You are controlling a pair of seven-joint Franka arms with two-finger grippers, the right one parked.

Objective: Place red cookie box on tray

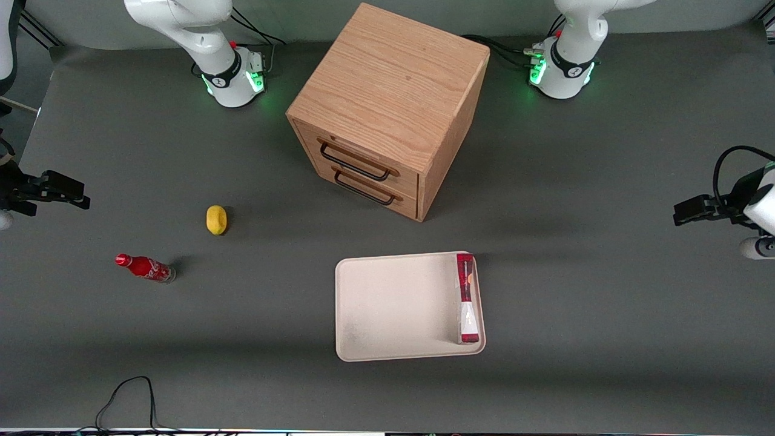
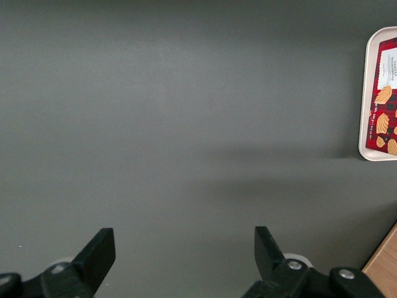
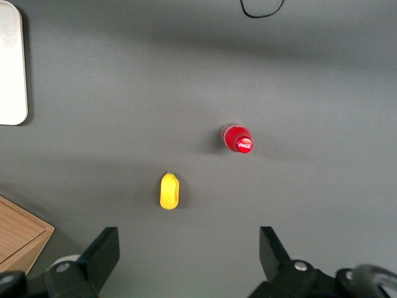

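Observation:
The red cookie box (image 1: 466, 298) stands on its long edge inside the cream tray (image 1: 393, 309), against the rim toward the working arm's end; its dark red face with orange cookie marks shows in the left wrist view (image 2: 386, 121), where the tray's rim (image 2: 366, 99) also appears. My left gripper (image 1: 687, 213) hangs high over bare table at the working arm's end, well away from the tray. Its fingers (image 2: 99, 251) are spread wide with nothing between them, so the gripper (image 2: 184, 254) is open.
A wooden two-drawer cabinet (image 1: 387, 103) stands farther from the front camera than the tray, its corner (image 2: 384, 264) well away from my gripper. A yellow lemon (image 1: 216, 219) and a small red Coca-Cola bottle (image 1: 145, 267) lie toward the parked arm's end.

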